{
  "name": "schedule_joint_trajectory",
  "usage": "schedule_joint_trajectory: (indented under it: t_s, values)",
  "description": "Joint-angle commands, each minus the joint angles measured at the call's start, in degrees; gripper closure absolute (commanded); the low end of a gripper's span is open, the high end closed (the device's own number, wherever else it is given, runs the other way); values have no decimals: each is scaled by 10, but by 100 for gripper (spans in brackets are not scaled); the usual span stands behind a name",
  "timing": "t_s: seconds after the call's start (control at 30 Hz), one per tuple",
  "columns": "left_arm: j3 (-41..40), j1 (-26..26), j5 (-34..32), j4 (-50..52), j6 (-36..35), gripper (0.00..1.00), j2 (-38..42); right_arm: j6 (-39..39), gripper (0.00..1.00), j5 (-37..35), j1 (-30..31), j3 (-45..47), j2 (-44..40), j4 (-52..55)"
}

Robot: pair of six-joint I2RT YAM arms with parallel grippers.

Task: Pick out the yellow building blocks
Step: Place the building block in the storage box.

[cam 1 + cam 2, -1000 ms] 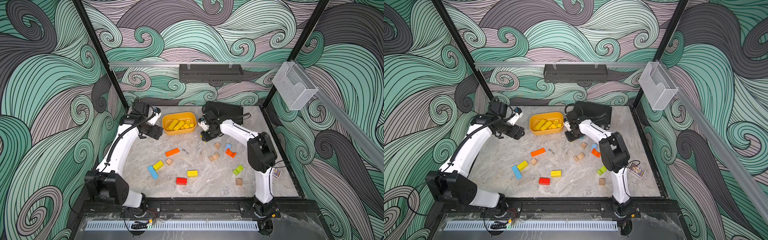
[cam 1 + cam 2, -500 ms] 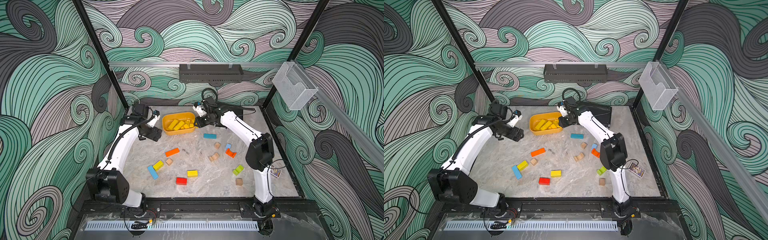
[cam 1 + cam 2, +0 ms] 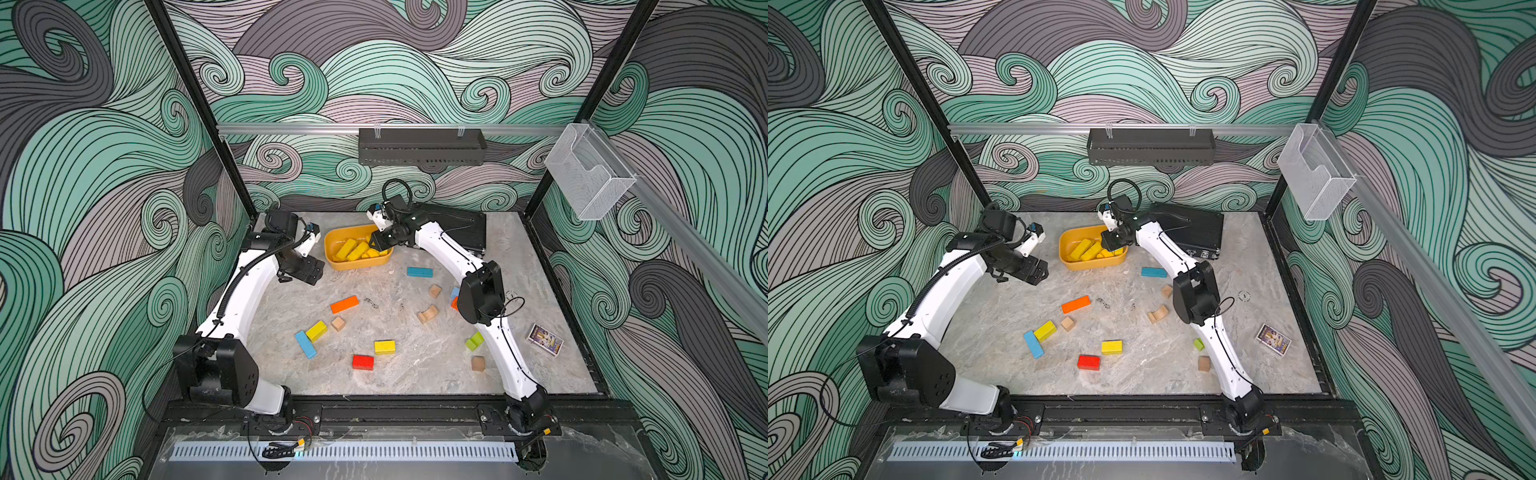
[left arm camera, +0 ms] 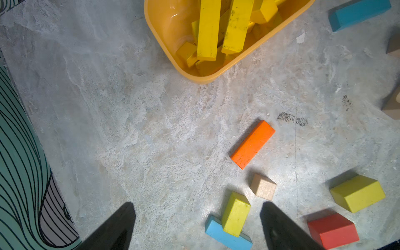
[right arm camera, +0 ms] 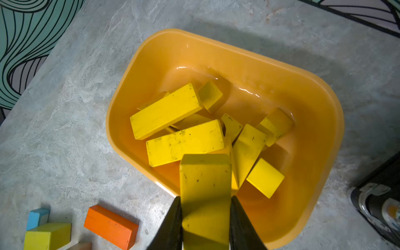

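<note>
Clamping a yellow bar [image 5: 205, 184] by its flat sides above the tub [image 5: 238, 50], the right fingers [image 5: 173, 216] suit light, rigid, probably slick painted wood; the left fingers [image 4: 116, 227] hang spread, empty.

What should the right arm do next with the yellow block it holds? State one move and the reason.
Probably open the right gripper and let go. It is shut on the held yellow block, which hangs over the near rim of the orange-yellow tub, where the other yellow blocks lie. A drop from here should land it among them.
</note>
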State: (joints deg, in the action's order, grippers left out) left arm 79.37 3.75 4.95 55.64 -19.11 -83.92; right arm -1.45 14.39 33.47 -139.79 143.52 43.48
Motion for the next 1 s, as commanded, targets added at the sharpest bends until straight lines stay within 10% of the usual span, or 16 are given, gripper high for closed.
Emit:
schedule_joint_trajectory:
  t_s: [0.0,0.97]
  values:
    - [-4,-8,10,-6,-11,8,5,15,93,-24,0,-27,22,1]
    - [-45,-11,10,-78,15,7,20,41,53,-74,7,-43,17,-2]
